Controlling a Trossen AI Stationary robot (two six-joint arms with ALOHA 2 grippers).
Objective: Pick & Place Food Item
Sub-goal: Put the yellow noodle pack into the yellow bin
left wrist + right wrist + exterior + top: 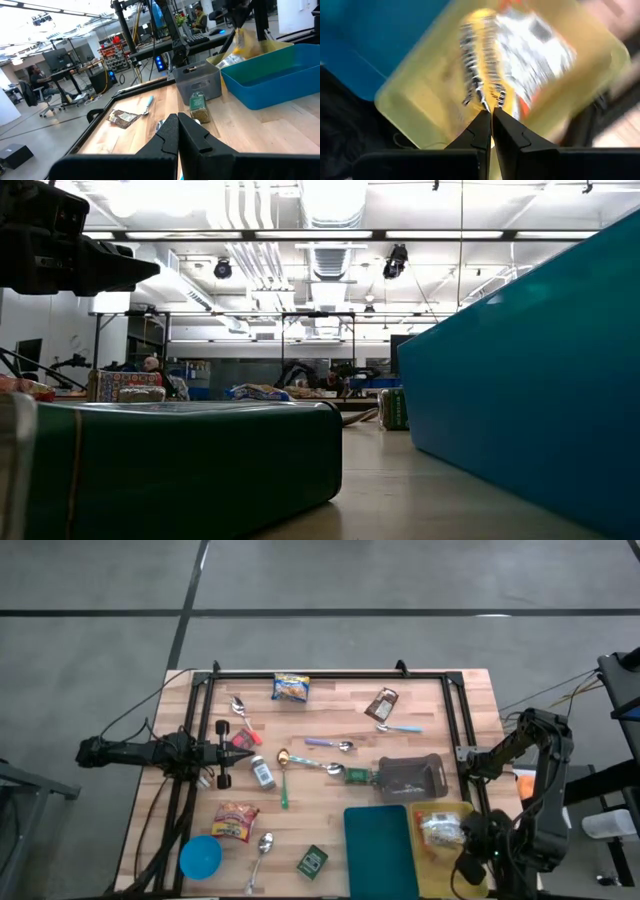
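Landmark: yellow bin at the near right corner of the desk.

Snack packet, clear and silver with dark print, sits in the yellow bin. In the right wrist view the packet covers only part of the bin's floor; picture blurred, label unreadable.

Right claw over the yellow bin, fingers clenched tip to tip, a yellow packet with dark print between them. Tips sit above the silver packet's edge. Right arm stands beside the bin, off the desk's right edge.

Teal bin touching the yellow bin on its left side. Grey bin just beyond the teal one, right next to the yellow bin.

Left claw clenched, empty, far across the desk from the yellow bin, near a spice jar.

Other items well apart from the yellow bin: blue bowl, several spoons, green box, brown packet.
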